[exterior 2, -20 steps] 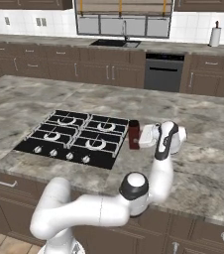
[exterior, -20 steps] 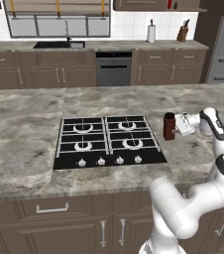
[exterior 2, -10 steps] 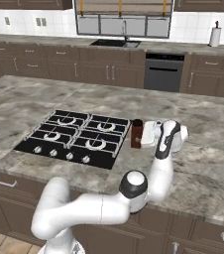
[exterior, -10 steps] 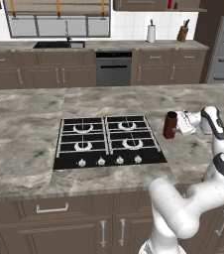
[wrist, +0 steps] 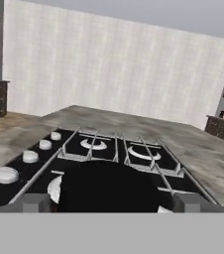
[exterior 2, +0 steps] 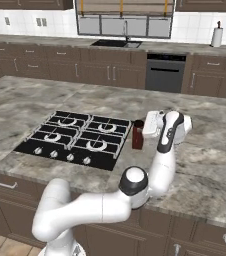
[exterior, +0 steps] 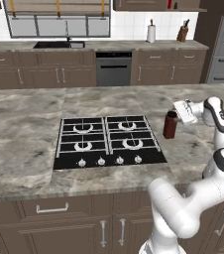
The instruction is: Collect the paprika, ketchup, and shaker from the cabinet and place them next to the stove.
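Observation:
The paprika (exterior: 170, 125) stands upright on the marble island, just right of the stove (exterior: 108, 141). My gripper (exterior: 182, 112) hovers at the jar's right, level with its cap, open and holding nothing. From the other side, the paprika (exterior 2: 138, 135) sits between the stove (exterior 2: 75, 138) and the gripper (exterior 2: 148, 126). In the hand view the jar's black cap (wrist: 104, 186) lies between the spread fingertips (wrist: 34, 202), with the stove (wrist: 109, 149) beyond. A small red bottle, probably the ketchup (exterior: 169, 4), shows in the cabinet (exterior: 148, 5) at the top edge. The shaker is out of view.
Bare marble counter (exterior: 198, 144) lies to the right of the jar, up to the island's edge. The back counter carries a sink (exterior: 59, 44), a paper towel roll (exterior: 151, 32) and a knife block (exterior: 183, 33). A built-in dishwasher (exterior: 113, 68) sits below.
The jaws have spread wide and let go of the paprika, which stays standing beside the stove. The hand has risen slightly.

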